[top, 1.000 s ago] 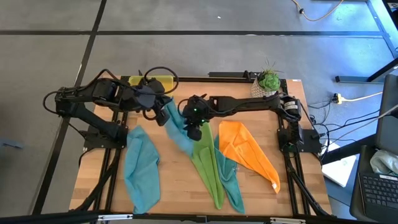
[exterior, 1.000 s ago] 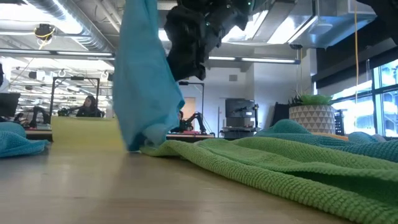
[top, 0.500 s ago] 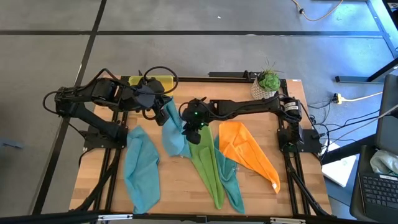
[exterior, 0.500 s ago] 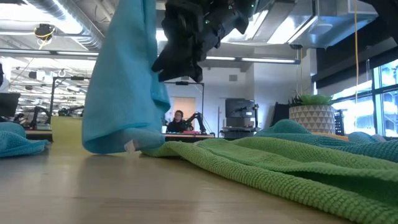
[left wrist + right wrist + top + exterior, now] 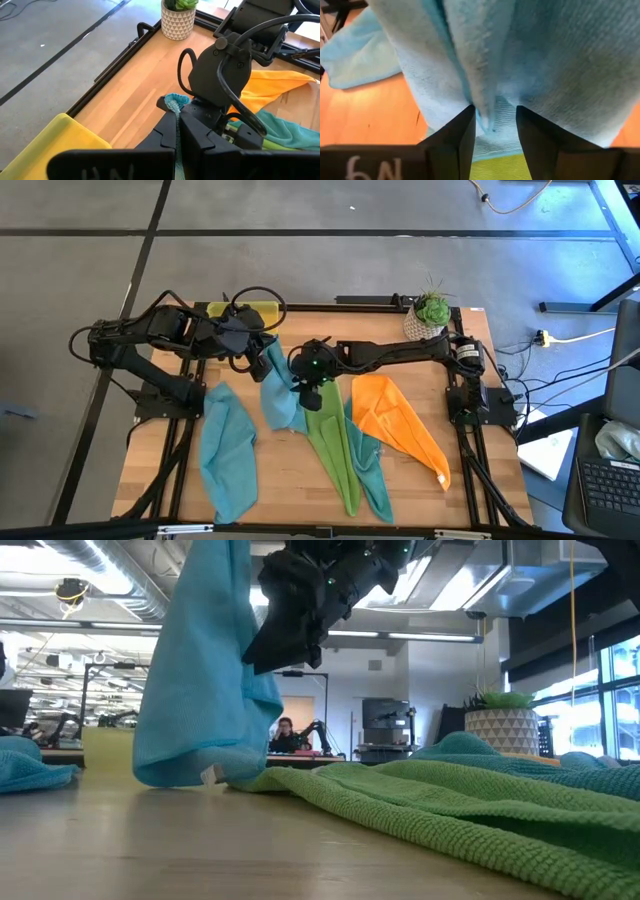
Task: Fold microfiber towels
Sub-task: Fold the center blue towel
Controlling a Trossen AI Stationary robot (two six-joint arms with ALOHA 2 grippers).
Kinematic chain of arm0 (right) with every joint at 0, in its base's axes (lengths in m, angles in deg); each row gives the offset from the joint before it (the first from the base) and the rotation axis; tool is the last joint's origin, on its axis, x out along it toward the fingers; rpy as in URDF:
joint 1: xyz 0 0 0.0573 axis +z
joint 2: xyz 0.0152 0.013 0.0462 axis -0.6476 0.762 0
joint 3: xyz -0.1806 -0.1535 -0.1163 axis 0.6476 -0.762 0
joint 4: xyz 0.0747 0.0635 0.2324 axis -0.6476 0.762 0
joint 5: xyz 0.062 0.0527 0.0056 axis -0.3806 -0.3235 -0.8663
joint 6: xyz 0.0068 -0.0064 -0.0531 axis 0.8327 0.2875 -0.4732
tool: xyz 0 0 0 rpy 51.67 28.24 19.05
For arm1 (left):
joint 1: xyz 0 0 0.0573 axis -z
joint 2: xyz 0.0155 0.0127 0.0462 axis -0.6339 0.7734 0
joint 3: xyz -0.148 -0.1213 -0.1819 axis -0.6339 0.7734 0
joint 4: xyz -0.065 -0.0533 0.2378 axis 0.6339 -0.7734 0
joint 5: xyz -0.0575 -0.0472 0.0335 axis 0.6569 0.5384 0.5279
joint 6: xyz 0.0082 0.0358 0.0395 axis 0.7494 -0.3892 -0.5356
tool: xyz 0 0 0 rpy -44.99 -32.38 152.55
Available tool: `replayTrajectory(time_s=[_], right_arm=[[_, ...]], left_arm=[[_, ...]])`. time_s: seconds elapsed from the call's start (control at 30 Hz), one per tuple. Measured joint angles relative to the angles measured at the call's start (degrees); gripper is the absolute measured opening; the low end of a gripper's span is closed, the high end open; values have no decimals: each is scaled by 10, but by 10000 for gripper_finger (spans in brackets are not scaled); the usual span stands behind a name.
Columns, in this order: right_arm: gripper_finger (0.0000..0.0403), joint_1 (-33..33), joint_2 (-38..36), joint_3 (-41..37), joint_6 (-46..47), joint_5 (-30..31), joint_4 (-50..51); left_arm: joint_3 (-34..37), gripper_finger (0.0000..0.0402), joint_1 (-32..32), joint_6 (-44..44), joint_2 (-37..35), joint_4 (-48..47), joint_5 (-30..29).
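A loose light blue towel lay on the left of the table, waiting its turn. My left pincer was shut tight on the top corner of the second light blue towel, holding it up so the cloth hung straight with its lower hem resting on the wood. My right pincer stood against that hanging cloth lower down, its fingers part open with a fold of the pile between them, not yet pinched, I judged, to take a second corner for spreading. Right of it lay the lime green towel over the teal towel, then the orange towel. The yellow-green tray at the back showed nothing in it; the potted plant stood at the far right corner.
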Motion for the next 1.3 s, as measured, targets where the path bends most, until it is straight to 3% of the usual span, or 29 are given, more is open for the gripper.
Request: replayTrajectory(time_s=[0.23,0.63,0.93,1.3], right_arm=[[129,0,13,0,-37,-50,0],[12,-5,26,0,-23,-56,-6],[28,-6,26,0,-26,-66,16],[16,-19,7,0,-51,-80,66]], left_arm=[[0,0,0,0,0,6,0],[0,0,0,3,0,8,-2],[0,0,0,3,0,-9,-2],[0,0,0,-5,0,-48,3]])
